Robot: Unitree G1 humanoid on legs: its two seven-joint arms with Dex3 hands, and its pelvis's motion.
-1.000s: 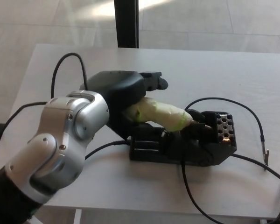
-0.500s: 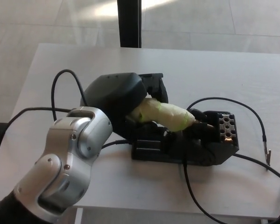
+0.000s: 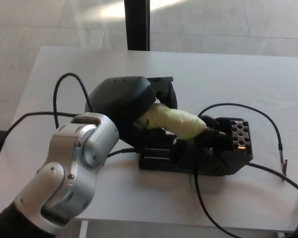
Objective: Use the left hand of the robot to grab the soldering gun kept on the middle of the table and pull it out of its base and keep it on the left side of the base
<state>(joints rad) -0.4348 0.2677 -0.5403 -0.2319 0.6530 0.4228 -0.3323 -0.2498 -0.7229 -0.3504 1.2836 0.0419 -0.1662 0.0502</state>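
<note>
The soldering gun [image 3: 176, 121] has a handle wrapped in pale green tape and lies tilted, its tip end still resting in the black base [image 3: 198, 156] in the middle of the white table [image 3: 228, 79]. My left hand [image 3: 139, 101] comes in from the lower left and is shut on the rear of the taped handle; its black shell hides the fingers' contact with the handle. A black cord [image 3: 238, 106] loops off the base to the right. My right hand does not show.
Another black cable [image 3: 59, 94] arcs over the table's left part behind my forearm [image 3: 74, 163]. Loose leads with small clips [image 3: 284, 166] lie near the right edge. A dark pillar [image 3: 136, 25] stands beyond the table's far edge.
My left arm dropped its elbow and swung in over the last second, and the hand settled on the gun's handle. Since half a second ago almost nothing has moved.
</note>
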